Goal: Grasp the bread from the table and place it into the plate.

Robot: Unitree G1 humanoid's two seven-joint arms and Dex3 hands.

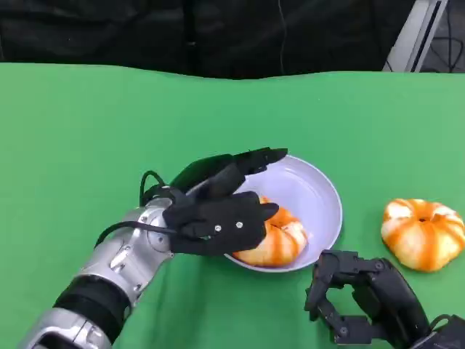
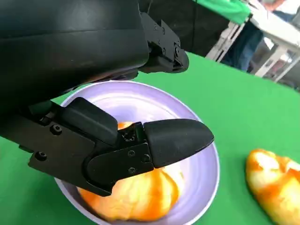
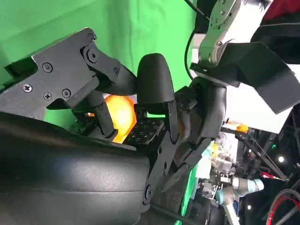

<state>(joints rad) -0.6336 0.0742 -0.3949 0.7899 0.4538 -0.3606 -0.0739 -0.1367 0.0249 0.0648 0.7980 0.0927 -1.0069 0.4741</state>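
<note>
Our left hand (image 1: 218, 222) hovers, fingers spread, over bread (image 1: 272, 240) lying in the plate (image 1: 320, 196); withdrawing seems our next move.

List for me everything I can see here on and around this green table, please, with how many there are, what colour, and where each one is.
bread: two, orange and white; one lies in the plate, the other on the table to the plate's right
plate: one, pale lilac-white; middle of the table
table: one, green cover; dark backdrop behind it
person: one, partly seen beyond the table's far edge in the left wrist view
left hand: one, black on a silver forearm; over the plate's near left rim, fingers spread above the bread in it, holding nothing
right hand: one, black; low at the table's near edge, right of the plate, fingers closed, holding nothing
</note>
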